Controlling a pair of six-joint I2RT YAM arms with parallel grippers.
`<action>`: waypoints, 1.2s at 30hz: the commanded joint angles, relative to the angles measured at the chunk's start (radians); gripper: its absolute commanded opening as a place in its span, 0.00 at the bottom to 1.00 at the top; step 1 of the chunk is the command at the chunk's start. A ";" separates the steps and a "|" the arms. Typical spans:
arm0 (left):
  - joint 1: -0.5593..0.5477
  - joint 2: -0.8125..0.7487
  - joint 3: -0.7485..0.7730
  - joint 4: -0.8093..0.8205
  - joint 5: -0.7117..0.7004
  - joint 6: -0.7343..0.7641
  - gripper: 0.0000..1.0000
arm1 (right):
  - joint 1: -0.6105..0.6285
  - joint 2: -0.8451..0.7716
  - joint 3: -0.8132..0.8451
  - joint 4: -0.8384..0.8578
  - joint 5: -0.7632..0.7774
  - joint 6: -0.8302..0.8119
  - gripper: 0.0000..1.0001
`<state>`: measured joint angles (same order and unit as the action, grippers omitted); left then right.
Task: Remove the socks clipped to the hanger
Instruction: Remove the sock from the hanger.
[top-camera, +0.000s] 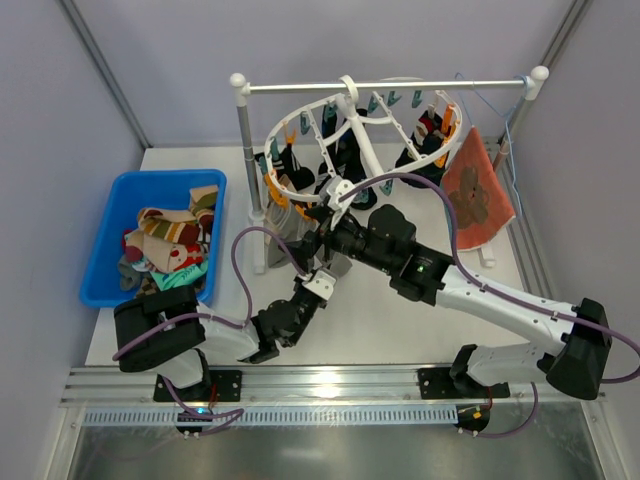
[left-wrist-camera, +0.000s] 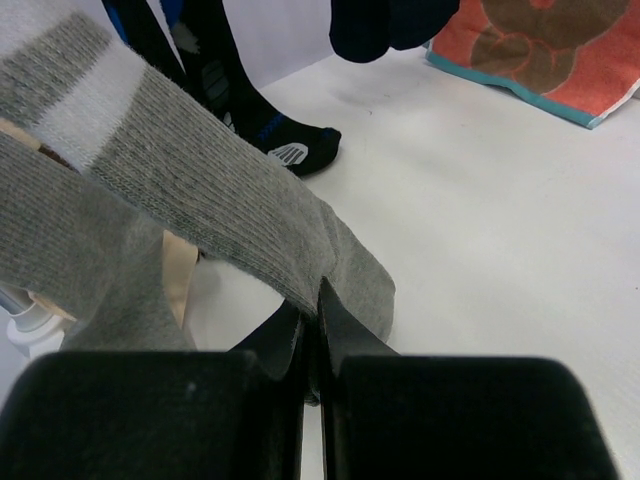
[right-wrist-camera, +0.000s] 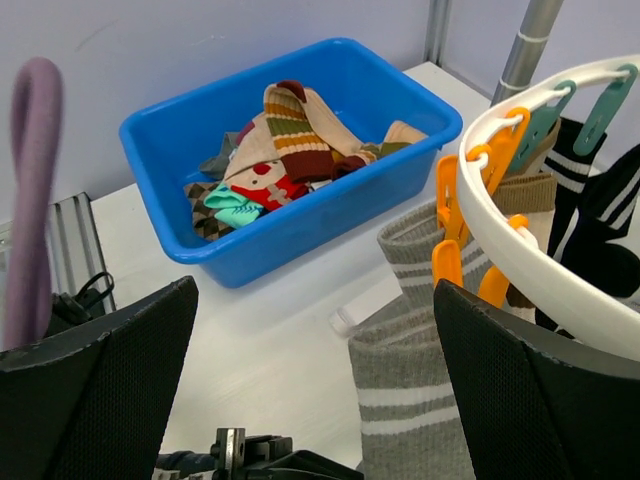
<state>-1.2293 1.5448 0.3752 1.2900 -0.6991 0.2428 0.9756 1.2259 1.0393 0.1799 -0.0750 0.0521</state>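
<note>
Well to the left of the left claw, a blue bin (top-camera: 100, 250) is sitting on the table (top-camera: 400, 330), with loose socks (top-camera: 165, 245) in beige, red and brown lying heaped inside it.

The left claw (top-camera: 328, 268) is reaching up from its base, below the near rim of the hanger (top-camera: 360, 140). Its fingers (left-wrist-camera: 340, 340) are pressing tightly together and pinching the lower edge of a grey sock (left-wrist-camera: 200, 200). The sock is stretching from the tips up and to the left. Beyond the tips, a black sock (left-wrist-camera: 290, 145) with blue marks is hanging down to the table; whether its toe is touching, I cannot tell.

The right claw (top-camera: 318, 218) is hovering just beyond the left one, at the hanger's near-left rim. Its fingers (right-wrist-camera: 530, 400) are standing spread wide and gripping nothing. Between them, nearer the right finger, orange clips (right-wrist-camera: 450, 200) are holding striped cuffs (right-wrist-camera: 415, 245) of grey fabric; whether these belong to the pinched sock, I cannot tell. The white rim is crossing above the right finger, and past it teal clips (right-wrist-camera: 545, 115) and black socks (right-wrist-camera: 600, 210) with white stripes are hanging.

To the right of both claws, the hanger is hanging by its hook from a rail (top-camera: 400, 86). Further right, an orange cloth (top-camera: 478, 190) is hanging well apart from either claw.
</note>
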 joint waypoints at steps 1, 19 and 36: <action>-0.004 -0.031 -0.012 0.255 -0.019 -0.008 0.00 | 0.005 0.018 -0.005 0.058 0.059 0.031 1.00; -0.004 -0.035 -0.018 0.255 -0.011 -0.017 0.00 | 0.006 -0.031 -0.073 0.128 0.236 -0.006 0.99; -0.006 -0.020 -0.012 0.255 -0.004 -0.022 0.00 | 0.005 0.009 -0.055 0.139 0.308 -0.041 1.00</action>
<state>-1.2293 1.5303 0.3622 1.2896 -0.6987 0.2379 0.9764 1.2140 0.9646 0.2768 0.1947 0.0277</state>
